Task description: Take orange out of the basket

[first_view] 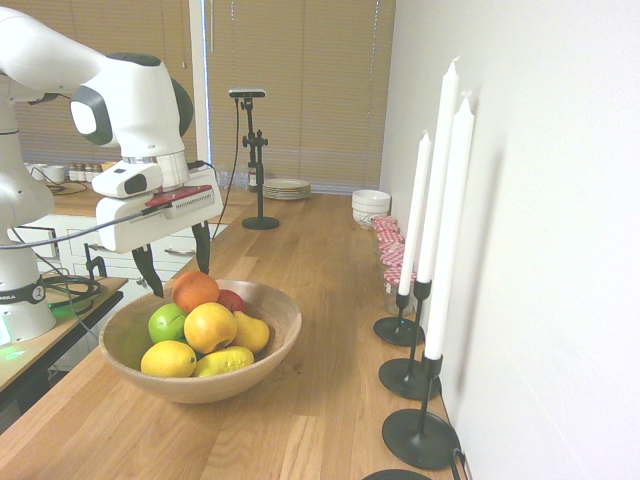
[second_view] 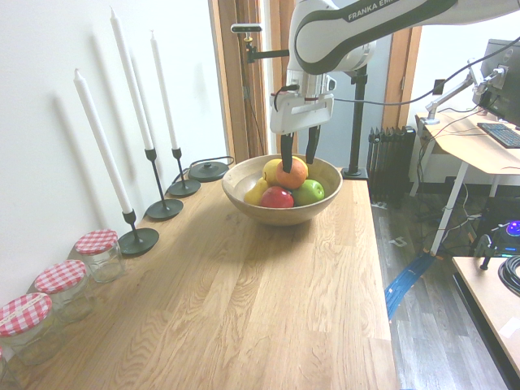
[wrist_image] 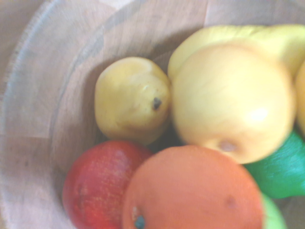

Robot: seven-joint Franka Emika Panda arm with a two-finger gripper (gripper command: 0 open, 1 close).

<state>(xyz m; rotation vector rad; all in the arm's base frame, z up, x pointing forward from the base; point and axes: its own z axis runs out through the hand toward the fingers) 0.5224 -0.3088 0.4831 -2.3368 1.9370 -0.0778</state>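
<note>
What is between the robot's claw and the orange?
Nothing. In the first exterior view the open gripper hangs just above the orange in the basket, with only air between.

orange (first_view: 195, 290) open from above, red apple (first_view: 232, 300) and yellow-orange fruit (first_view: 210, 327) crowding it, basket (first_view: 280, 345) rim low

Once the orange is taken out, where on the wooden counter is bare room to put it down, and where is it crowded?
Bare counter lies in front of the basket, between the jars and the open edge. The wall side is crowded: candle holders and jars in a row. Inside the basket, the orange sits tight among other fruit; the open gripper hangs above it.
</note>
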